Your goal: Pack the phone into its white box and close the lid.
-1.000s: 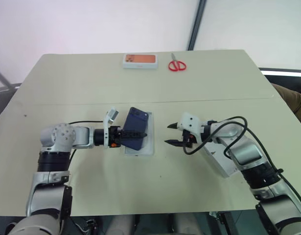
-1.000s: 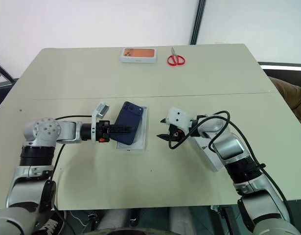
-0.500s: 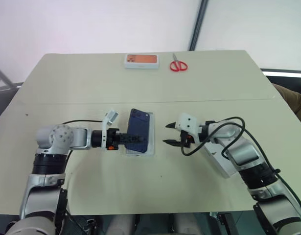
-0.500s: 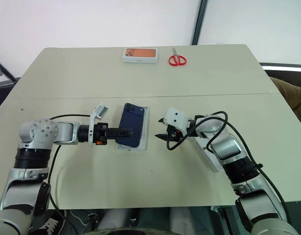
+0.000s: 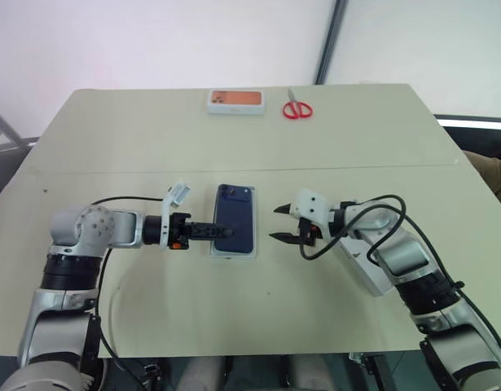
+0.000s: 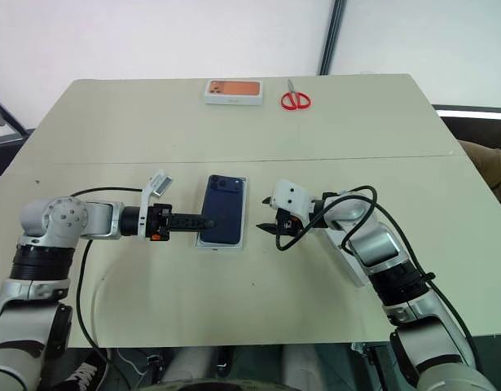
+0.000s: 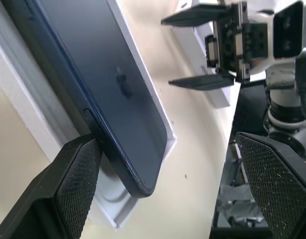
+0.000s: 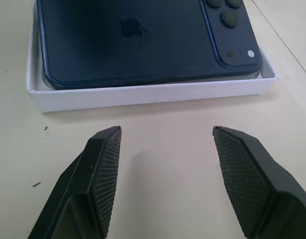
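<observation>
The dark navy phone [image 5: 235, 227] lies back-up and slightly tilted in the shallow white box [image 5: 232, 252] at the table's middle, its camera cluster at the far end. From the left, my left gripper [image 5: 226, 232] reaches level to the phone with its jaws wide open. One of its fingers [image 7: 75, 169] is against the phone's long edge. My right gripper [image 5: 274, 225] hangs open just right of the box, apart from it, holding nothing. The lid [image 5: 366, 267] lies on the table under my right forearm, partly hidden.
An orange-topped white box [image 5: 235, 100] and red scissors [image 5: 296, 108] sit by the table's far edge. A seam crosses the table [image 5: 112, 326] behind the white box. The tabletop between the phone's box and the near edge is bare.
The phone was skewed and tilted over the box; it is now nearly straight with it, its left long edge still raised. My left arm has drawn back slightly to the left. The right gripper has not moved.
</observation>
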`<state>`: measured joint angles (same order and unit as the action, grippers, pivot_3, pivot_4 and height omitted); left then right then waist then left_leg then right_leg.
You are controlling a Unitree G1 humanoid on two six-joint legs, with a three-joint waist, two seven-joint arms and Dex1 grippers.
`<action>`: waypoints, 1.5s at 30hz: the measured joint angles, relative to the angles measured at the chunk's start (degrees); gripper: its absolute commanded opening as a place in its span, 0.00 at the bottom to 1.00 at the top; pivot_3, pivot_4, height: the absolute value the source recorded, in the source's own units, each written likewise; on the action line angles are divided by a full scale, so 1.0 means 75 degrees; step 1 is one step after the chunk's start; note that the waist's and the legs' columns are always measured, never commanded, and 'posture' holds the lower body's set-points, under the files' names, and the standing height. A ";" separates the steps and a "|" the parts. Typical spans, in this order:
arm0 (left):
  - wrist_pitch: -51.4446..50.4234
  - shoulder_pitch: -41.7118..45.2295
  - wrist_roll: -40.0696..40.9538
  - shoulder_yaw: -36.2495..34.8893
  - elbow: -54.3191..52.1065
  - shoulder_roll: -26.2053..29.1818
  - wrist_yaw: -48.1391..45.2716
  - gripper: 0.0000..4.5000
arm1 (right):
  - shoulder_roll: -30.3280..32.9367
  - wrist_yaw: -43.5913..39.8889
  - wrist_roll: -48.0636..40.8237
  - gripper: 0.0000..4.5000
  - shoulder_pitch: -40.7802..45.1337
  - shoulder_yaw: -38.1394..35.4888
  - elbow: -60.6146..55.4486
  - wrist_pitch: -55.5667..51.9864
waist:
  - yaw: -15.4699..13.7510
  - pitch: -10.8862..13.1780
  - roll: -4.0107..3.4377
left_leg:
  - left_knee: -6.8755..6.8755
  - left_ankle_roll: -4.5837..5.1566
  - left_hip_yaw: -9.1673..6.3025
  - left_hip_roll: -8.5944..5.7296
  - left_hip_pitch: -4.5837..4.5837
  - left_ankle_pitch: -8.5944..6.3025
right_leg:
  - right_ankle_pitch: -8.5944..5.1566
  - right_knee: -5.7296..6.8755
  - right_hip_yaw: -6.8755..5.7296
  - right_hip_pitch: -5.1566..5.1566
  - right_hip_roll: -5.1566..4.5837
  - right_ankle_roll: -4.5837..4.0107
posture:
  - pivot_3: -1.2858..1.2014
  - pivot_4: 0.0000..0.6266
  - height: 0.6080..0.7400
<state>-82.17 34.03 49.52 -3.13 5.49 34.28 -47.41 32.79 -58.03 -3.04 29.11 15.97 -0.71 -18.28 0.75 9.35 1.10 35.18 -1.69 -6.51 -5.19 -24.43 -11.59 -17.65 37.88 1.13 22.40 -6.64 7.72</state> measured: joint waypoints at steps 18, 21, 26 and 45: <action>0.0036 -0.0287 0.0062 -0.0265 -0.0530 0.0633 -0.0123 0.99 | -0.0052 -0.0003 0.0071 0.68 0.0006 0.0066 0.0121 0.0013 | 0.0015 0.0001 0.0000 | -0.0002 0.0003 0.0002 0.0002 0.0000 -0.0002 | -0.0001 0.0005 0.0004 0.0007 0.0001 0.0000 | 0.52 0.24 1.00; 0.0356 -0.0290 -0.0104 -0.0364 -0.0491 0.0814 -0.0075 0.87 | -0.0089 -0.0019 0.0048 0.63 0.0008 0.0068 0.0133 0.0001 | 0.0024 0.0000 -0.0001 | -0.0004 0.0001 0.0003 0.0002 0.0000 0.0000 | -0.0001 0.0005 0.0005 0.0008 0.0001 0.0000 | 0.52 0.24 1.00; 0.0551 -0.0234 -0.0380 -0.0661 0.0170 0.0780 0.0259 0.36 | -0.0088 -0.0010 0.0026 0.16 0.0008 0.0066 0.0134 0.0018 | 0.0021 0.0001 -0.0001 | -0.0003 0.0003 0.0003 0.0001 0.0000 -0.0001 | -0.0001 0.0005 0.0004 0.0008 0.0001 0.0000 | 0.52 0.24 1.00; 0.2134 -0.0454 -0.1827 0.0509 0.0263 -0.0388 0.0595 0.00 | -0.0807 0.0762 0.0674 0.00 -0.0028 0.0478 0.0397 0.0178 | -0.0063 -0.0006 -0.0007 | 0.0010 0.0005 -0.0007 -0.0007 0.0007 -0.0003 | -0.0001 0.0008 -0.0005 -0.0009 -0.0003 0.0000 | 0.52 0.24 1.00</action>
<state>-66.17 30.63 35.82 0.68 7.46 31.38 -42.94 26.73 -52.32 2.01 28.90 19.55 2.27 -16.95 0.28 9.31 1.05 35.25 -1.65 -6.56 -5.25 -24.37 -11.61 -17.65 37.94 1.09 22.33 -6.66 7.72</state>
